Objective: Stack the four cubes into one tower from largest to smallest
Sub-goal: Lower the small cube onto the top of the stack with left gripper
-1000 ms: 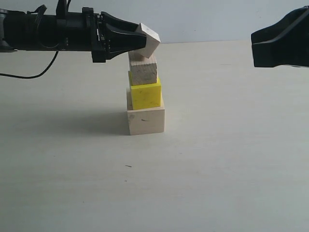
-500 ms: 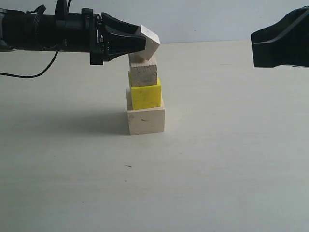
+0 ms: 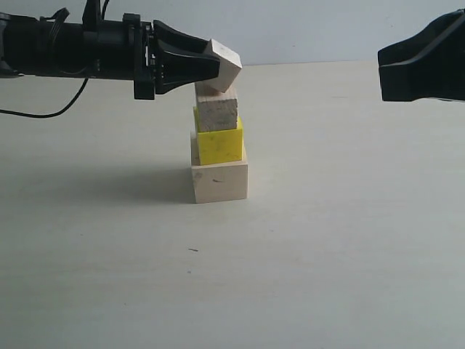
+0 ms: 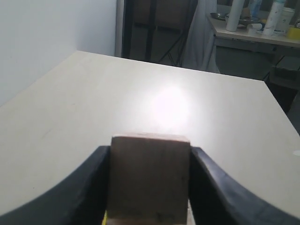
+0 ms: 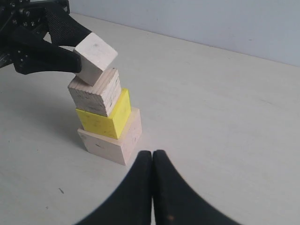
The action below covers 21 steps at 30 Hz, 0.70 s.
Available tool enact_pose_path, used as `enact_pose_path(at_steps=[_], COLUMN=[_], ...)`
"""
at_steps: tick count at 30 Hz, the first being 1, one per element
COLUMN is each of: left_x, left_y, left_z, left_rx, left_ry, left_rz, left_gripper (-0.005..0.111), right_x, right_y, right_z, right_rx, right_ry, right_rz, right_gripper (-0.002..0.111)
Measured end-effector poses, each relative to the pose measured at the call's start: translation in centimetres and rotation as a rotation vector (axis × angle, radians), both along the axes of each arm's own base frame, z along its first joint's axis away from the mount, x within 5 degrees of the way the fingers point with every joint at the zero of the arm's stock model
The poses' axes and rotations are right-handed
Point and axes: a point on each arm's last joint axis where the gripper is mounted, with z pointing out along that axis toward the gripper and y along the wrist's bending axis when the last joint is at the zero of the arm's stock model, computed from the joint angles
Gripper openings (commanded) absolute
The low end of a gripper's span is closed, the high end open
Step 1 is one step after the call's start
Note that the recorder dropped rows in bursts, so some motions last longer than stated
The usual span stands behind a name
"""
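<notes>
The left end effector (image 3: 212,67), reaching in from 9 o'clock, is part-closed on the tiny pale wood cube (image 3: 227,62), clamping it tilted, corner down, right over the grainy grey-tan wood cube (image 3: 216,113); whether they touch I cannot tell. Below sit the yellow cube (image 3: 220,145) and large pale wood cube (image 3: 219,182) on the worktop (image 3: 349,240), slightly offset. The right end effector (image 5: 153,161), at 3 o'clock, is fully closed and empty. Risk: released at this tilt, the tiny cube may land on an edge and tumble toward 3 o'clock, or a nudge could topple the uneven column
</notes>
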Motion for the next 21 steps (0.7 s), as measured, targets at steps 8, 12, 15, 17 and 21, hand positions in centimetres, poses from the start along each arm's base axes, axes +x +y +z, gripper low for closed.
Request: enact_pose_path(at_steps=[8, 12, 15, 17, 21], left_x=[-0.04, -0.04, -0.04, -0.04, 0.17], left_y=[0.01, 0.01, 0.01, 0.01, 0.49], left_z=[-0.12, -0.12, -0.12, -0.12, -0.13], left_rx=[0.014, 0.014, 0.014, 0.014, 0.015], left_ry=[-0.003, -0.003, -0.003, -0.003, -0.003], left_rz=[-0.005, -0.005, -0.005, -0.005, 0.007], left_gripper=[0.046, 0.046, 0.046, 0.046, 0.046], right_x=[0.0, 0.0, 0.0, 0.0, -0.01], right_y=[0.0, 0.0, 0.0, 0.0, -0.01], right_z=[0.0, 0.0, 0.0, 0.0, -0.01], right_rx=[0.0, 0.0, 0.0, 0.0, -0.001], right_ry=[0.0, 0.0, 0.0, 0.0, 0.001], right_rz=[0.0, 0.0, 0.0, 0.0, 0.0], right_gripper=[0.0, 0.0, 0.0, 0.0, 0.0])
